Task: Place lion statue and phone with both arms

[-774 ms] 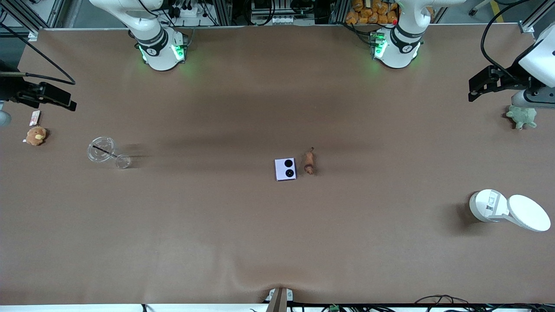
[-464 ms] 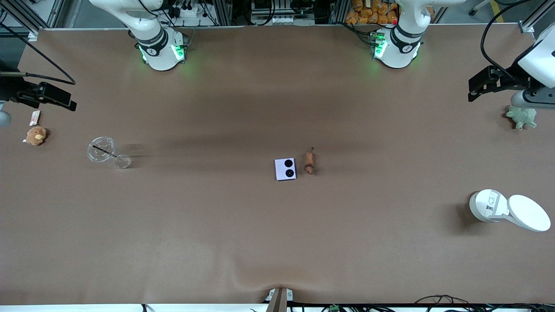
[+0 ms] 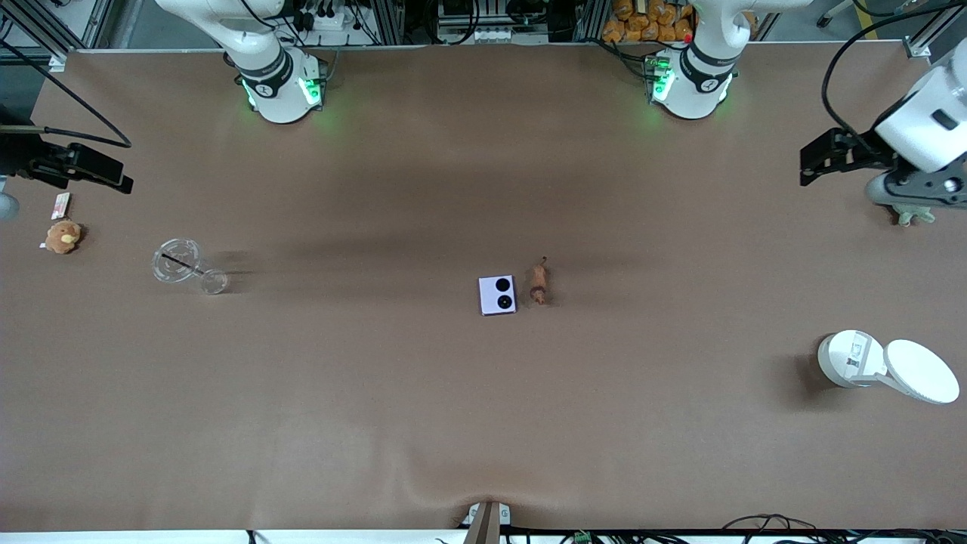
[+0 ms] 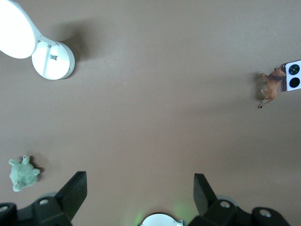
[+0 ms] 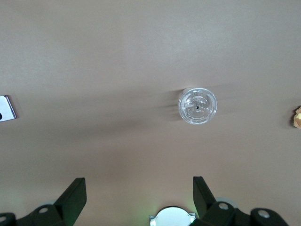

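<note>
The phone (image 3: 497, 295), pale with two black camera circles up, lies flat at the table's middle. The orange-brown lion statue (image 3: 539, 282) lies close beside it toward the left arm's end, a small gap between them. Both also show in the left wrist view, the phone (image 4: 294, 75) and the lion (image 4: 272, 84). A corner of the phone shows in the right wrist view (image 5: 5, 108). My left gripper (image 4: 138, 186) is open and empty, up over the left arm's end of the table (image 3: 910, 193). My right gripper (image 5: 136, 188) is open and empty, up at the right arm's end (image 3: 6, 204).
A green plush turtle (image 3: 916, 216) lies partly under the left hand. A white desk lamp (image 3: 850, 359) stands on its round base. Clear glassware (image 3: 177, 261), a brown plush toy (image 3: 63, 236) and a small card (image 3: 60, 204) lie toward the right arm's end.
My left hand has shifted a little toward the table's middle and now covers more of the turtle. The right arm, phone and lion have not moved.
</note>
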### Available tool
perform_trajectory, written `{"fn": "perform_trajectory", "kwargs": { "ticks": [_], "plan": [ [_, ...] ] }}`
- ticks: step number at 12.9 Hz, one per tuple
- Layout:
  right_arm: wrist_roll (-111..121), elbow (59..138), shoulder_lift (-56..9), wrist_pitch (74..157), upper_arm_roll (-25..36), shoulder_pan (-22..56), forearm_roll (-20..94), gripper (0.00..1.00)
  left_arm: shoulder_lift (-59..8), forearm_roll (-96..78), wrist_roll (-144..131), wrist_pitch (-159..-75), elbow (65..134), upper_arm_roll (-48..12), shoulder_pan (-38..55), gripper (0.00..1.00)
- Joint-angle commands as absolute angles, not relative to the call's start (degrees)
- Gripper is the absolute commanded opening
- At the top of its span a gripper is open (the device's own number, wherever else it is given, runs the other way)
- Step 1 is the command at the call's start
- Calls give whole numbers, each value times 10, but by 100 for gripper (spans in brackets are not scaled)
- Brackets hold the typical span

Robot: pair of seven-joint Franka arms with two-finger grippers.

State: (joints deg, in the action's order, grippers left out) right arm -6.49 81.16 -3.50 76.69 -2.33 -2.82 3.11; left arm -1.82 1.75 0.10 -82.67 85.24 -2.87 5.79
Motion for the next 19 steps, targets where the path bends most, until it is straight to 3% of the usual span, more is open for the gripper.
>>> {"fn": "perform_trajectory", "kwargs": {
  "ticks": [1,7,13,19],
  "plan": [
    [-62,817,-28,766,-25,-33,35,100,-31,20,-31,-818,840,-27,77,100],
    [-62,817,-28,766,-25,-33,35,100,-108,-11,-157,-846,838,-27,153,100],
    [-62,817,-28,761,-25,-35,35,100,-234,-23,-311,-1021,842,-27,271,100],
    [-62,817,-28,759,-25,-35,35,100,-323,-22,-428,-1129,848,-26,330,100]
  ]
}}
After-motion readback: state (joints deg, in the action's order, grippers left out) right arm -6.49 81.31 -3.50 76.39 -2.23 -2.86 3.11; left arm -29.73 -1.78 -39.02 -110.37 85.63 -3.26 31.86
